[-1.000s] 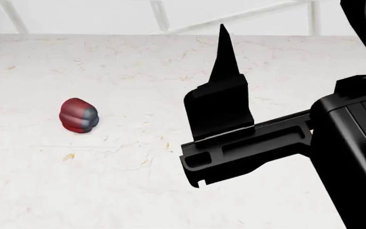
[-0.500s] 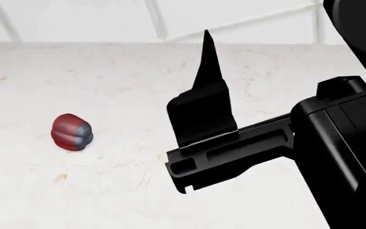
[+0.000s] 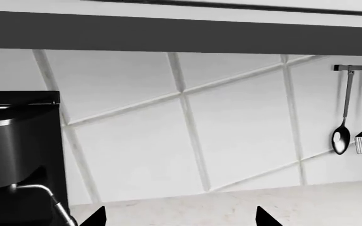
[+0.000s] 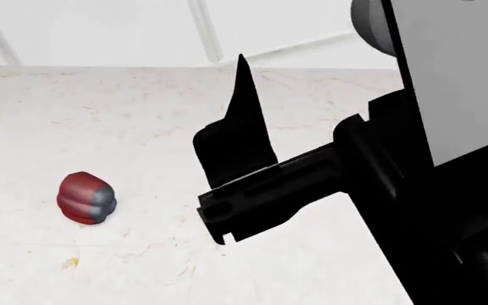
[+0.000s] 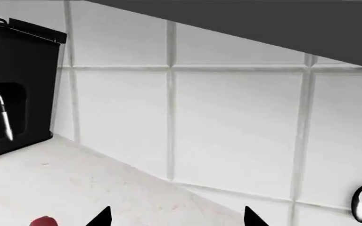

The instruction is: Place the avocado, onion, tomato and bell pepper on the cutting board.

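one task item shows in the head view: the bell pepper [image 4: 86, 198], dark red and ribbed with a greyish patch on its right end, lying alone on the pale marble counter [image 4: 125, 127] toward the left. well to its right hangs the right gripper [image 4: 239, 159], a black body with one pointed finger [image 4: 242, 89] standing up toward the tiled wall [image 4: 100, 28]; it is apart from the pepper and nothing sits in it. in the right wrist view its two fingertips [image 5: 102, 217] show well apart at the frame's edge, so the jaws stand wide, and a sliver of the red pepper sits near one tip. the left gripper [image 3: 177, 219] shows only in its own wrist view, two dark tips spread wide and empty, facing the wall. a black coffee machine [image 3: 17, 155] stands on the counter, and a spoon [image 3: 341, 136] hangs from a rail [image 3: 357, 68].
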